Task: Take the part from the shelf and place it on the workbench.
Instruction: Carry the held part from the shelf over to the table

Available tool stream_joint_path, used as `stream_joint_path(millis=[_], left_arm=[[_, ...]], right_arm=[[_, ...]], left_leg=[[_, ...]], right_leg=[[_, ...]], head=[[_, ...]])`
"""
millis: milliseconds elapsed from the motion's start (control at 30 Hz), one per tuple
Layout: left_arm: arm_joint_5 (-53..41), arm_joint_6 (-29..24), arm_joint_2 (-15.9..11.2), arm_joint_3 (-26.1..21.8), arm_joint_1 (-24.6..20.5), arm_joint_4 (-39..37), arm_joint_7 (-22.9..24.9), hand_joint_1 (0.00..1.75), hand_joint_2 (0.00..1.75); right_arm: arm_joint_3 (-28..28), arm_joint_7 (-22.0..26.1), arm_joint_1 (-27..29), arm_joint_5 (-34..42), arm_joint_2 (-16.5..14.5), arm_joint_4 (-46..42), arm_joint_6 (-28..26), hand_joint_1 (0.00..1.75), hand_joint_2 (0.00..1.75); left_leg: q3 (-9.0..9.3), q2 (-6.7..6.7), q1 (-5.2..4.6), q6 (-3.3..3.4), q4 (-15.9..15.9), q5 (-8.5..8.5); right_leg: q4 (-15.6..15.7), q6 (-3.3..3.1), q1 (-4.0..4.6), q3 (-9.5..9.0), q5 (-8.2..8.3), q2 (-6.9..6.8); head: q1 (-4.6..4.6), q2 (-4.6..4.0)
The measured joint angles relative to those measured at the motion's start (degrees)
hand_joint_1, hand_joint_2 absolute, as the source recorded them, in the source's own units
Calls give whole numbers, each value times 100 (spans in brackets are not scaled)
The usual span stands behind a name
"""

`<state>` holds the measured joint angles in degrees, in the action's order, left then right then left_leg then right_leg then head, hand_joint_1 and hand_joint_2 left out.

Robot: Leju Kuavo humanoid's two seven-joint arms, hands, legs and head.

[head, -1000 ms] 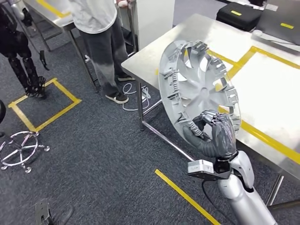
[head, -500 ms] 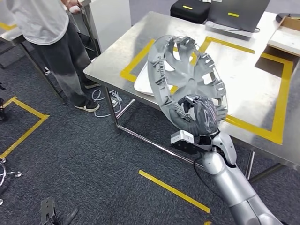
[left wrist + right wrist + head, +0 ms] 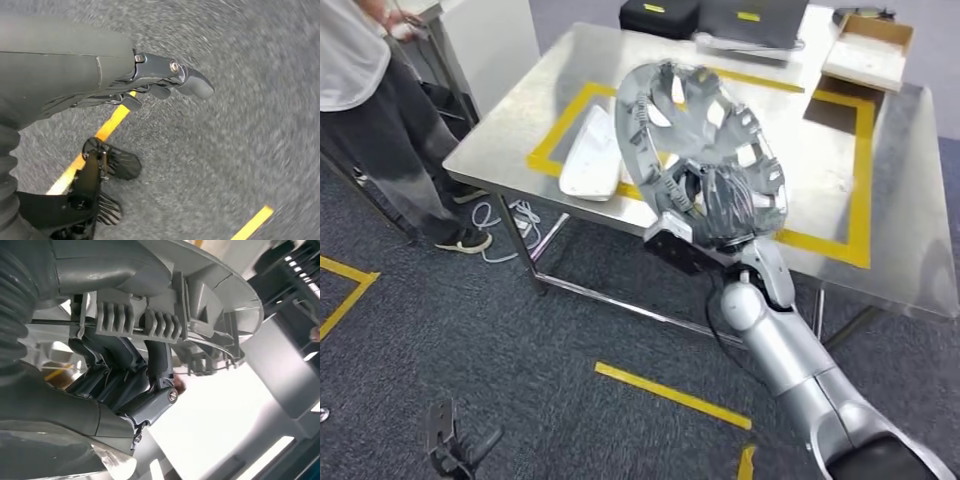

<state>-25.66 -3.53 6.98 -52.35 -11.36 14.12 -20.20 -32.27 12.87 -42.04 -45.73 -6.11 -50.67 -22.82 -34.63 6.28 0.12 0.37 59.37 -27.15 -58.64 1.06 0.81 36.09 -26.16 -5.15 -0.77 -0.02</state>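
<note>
The part is a silver wheel cover [image 3: 675,120] with spokes and ribbed clips round its rim. My right hand [image 3: 724,205] grips its near rim and holds it tilted over the front edge of the steel workbench [image 3: 901,210]. In the right wrist view my dark fingers [image 3: 124,370] curl round the rim of the cover [image 3: 211,295]. My left hand [image 3: 162,80] hangs over the grey carpet, fingers stretched out and holding nothing.
A white flat part [image 3: 592,155] lies on the bench inside a yellow tape rectangle [image 3: 860,180]. A black case [image 3: 660,15] and a cardboard box [image 3: 867,50] sit at the back. A person [image 3: 365,90] stands at the left; cables [image 3: 501,225] lie on the floor.
The whole view has swung, so the bench now lies in front of me. My right hand still holds the cover over the bench's front edge, tilted flatter.
</note>
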Motion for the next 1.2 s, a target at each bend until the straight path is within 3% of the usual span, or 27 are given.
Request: stream_joint_path(millis=[67, 133, 200, 267, 300, 367, 433, 500, 567, 633, 700, 767, 800, 833, 900, 967, 1100, 1133, 1200], left_arm=[[-8, -21, 26, 100, -47, 0, 35, 0, 175], [-7, -25, 47, 179, -96, 0, 58, 0, 175], [-13, -25, 61, 240, -111, -1, 84, 0, 175], [-32, -28, 75, 299, -113, -2, 126, 0, 175], [-41, -32, 82, 330, -121, -2, 146, 0, 175], [-46, -49, 97, 381, -157, -2, 173, 0, 175], [-33, -65, 121, 411, -191, -5, 180, 0, 175], [-17, -69, 150, 431, -208, -10, 185, 0, 175], [-5, -72, 184, 451, -227, -10, 188, 0, 175], [1, -72, 209, 472, -256, -9, 185, 0, 175], [5, -68, 214, 481, -266, -9, 184, 0, 175], [28, -56, 217, 481, -259, -9, 184, 0, 175], [41, -49, 225, 482, -262, -9, 184, 0, 175], [50, -41, 237, 485, -269, -9, 184, 0, 175], [48, -35, 289, 504, -283, -9, 184, 0, 175], [40, -41, 364, 534, -285, -10, 185, 0, 175], [10, -149, 508, 597, -242, -21, 191, 0, 175], [3, -202, 532, 613, -238, -23, 189, 0, 175], [5, -318, 574, 641, -231, -28, 178, 0, 175]], right_arm=[[-75, -175, -212, -218, -92, 292, -37, 175, 175], [-144, -329, -405, -392, -164, 568, -49, 175, 175], [-216, -467, -570, -511, -261, 845, -48, 175, 175], [-285, -631, -695, -636, -357, 1145, -40, 175, 175], [-315, -738, -761, -709, -396, 1311, -39, 175, 175], [-351, -934, -901, -830, -464, 1632, -45, 175, 175], [-374, -1040, -1023, -898, -537, 1907, -61, 175, 175], [-402, -1070, -1097, -929, -589, 2094, -81, 175, 175], [-429, -1082, -1138, -941, -606, 2217, -95, 175, 175], [-447, -1092, -1192, -937, -609, 2314, -101, 175, 175], [-462, -1096, -1242, -951, -630, 2394, -105, 175, 175], [-491, -1111, -1262, -1045, -658, 2479, -113, 175, 175], [-513, -1138, -1270, -1111, -664, 2529, -115, 175, 175], [-536, -1169, -1281, -1174, -665, 2579, -115, 175, 175], [-578, -1211, -1320, -1272, -671, 2666, -111, 175, 175], [-618, -1160, -1364, -1347, -696, 2739, -125, 175, 175], [-702, -937, -1378, -1392, -802, 2845, -239, 175, 175], [-709, -904, -1383, -1372, -851, 2862, -255, 175, 175], [-719, -864, -1388, -1338, -992, 2887, -258, 175, 175]], left_leg=[[25, 100, 5, -49, 7, -29], [-36, -118, 32, -109, 228, -195], [-318, -455, 53, -147, 861, -508], [-636, -564, 59, -161, 1478, -682], [-704, -579, 61, -161, 1557, -621], [-553, -657, 84, -161, 1059, -198], [-309, -965, 150, -171, 401, 97], [-218, -1160, 178, -156, 152, 99], [-203, -1053, 167, -100, 113, 94], [-177, -911, 171, -18, 70, 111], [-163, -775, 157, 47, 44, 114], [-161, -658, 138, 74, 46, 103], [-158, -611, 132, 79, 47, 98], [-152, -577, 128, 79, 47, 94], [-133, -547, 120, 68, 46, 81], [-138, -537, 93, 31, 50, 72], [-142, -511, 90, -90, 45, 53], [-171, -522, 93, -120, 131, -15], [-386, -552, 99, -164, 653, -308]], right_leg=[[25, -51, -19, 4, 26, 157], [53, -102, -61, -25, 50, 305], [59, -132, -87, -37, 57, 466], [49, -140, -90, -41, 57, 654], [40, -139, -91, -44, 56, 753], [13, -123, -103, -46, 46, 930], [-34, -79, -114, 1, 35, 1092], [-48, -8, -135, 81, 60, 1244], [-23, 59, -159, 140, 90, 1337], [-173, 113, -131, 247, -16, 1076], [-754, 154, -106, 538, -309, 681], [-1460, 169, -116, 890, -555, 554], [-1596, 167, -120, 959, -546, 543], [-1520, 157, -121, 922, -443, 539], [-795, 107, -112, 551, -76, 509], [-151, 53, -85, 185, 95, 458], [36, -15, -80, 66, 86, 489], [60, -42, -96, 46, 94, 498], [88, -88, -117, 4, 94, 523]], head=[[15, 0], [27, 0], [65, 0], [88, 0], [87, 0], [86, 0], [82, 0], [82, 0], [85, 0], [43, 0], [-3, 0], [-7, 0], [-8, 0], [-9, 0], [-12, 0], [-7, 0], [0, 0], [2, 0], [9, 0]])
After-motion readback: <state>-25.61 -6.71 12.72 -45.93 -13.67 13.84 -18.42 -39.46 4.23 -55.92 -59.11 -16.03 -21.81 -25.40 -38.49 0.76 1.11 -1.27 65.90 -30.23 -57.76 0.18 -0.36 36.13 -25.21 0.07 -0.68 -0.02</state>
